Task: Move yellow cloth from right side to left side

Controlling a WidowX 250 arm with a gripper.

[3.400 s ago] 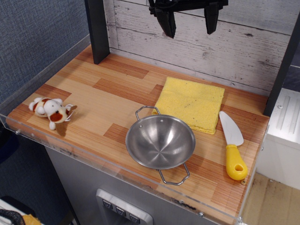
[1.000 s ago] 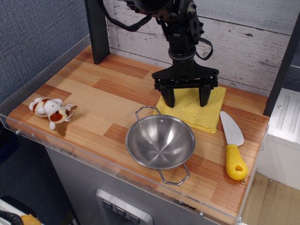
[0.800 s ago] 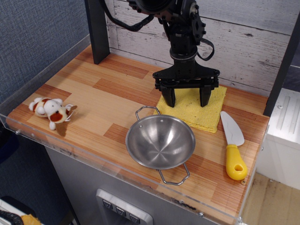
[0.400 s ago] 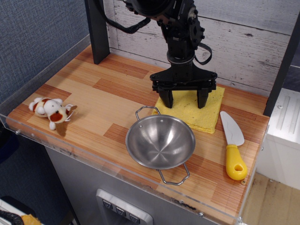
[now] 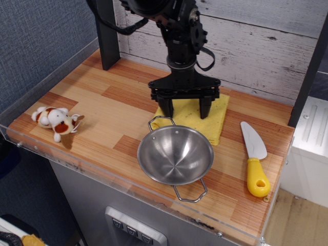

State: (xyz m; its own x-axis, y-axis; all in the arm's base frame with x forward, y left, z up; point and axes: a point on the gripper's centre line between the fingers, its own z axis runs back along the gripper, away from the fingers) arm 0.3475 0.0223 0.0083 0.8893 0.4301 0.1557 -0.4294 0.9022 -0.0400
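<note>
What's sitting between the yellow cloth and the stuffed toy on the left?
Only bare wooden tabletop between the yellow cloth and stuffed toy; the steel bowl sits nearer.

The gripper [image 5: 186, 109], formerly raised at the back wall, is now found lowered with both fingers pressed on the yellow cloth [image 5: 193, 117]. Gripper and cloth together are displaced leftward; the cloth's near-left corner is now overlapped by the steel bowl [image 5: 175, 155] handle.

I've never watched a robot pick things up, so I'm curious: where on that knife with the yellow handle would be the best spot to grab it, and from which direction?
Probably the yellow handle of the knife, taken from straight above. The knife lies flat on the table with bare wood on both sides of the handle, and the handle is thicker than the thin pale blade, so fingers could close across its width.
</note>
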